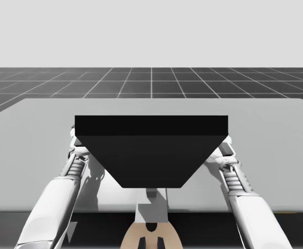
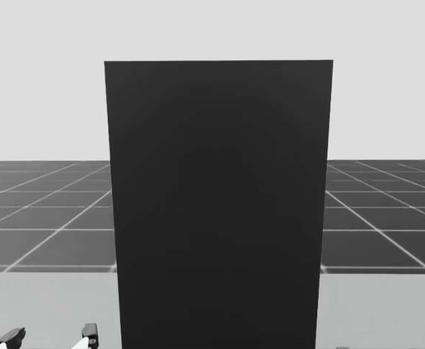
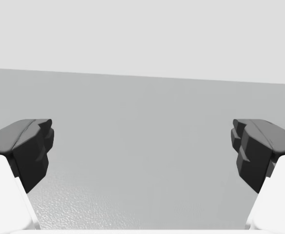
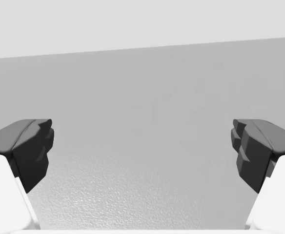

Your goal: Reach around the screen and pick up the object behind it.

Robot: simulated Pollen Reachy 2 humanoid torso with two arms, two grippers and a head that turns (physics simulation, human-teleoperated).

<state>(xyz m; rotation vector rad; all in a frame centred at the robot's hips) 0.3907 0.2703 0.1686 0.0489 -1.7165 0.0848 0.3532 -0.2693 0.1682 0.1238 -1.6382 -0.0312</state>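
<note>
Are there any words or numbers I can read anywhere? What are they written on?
None: there are no words, numbers or signs to read. The black screen is plain, the grey table has no print on it, and my left gripper and right gripper carry no labels.

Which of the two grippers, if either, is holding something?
Neither one. The left gripper and the right gripper are both open, fingers wide apart, with bare table between them.
</note>
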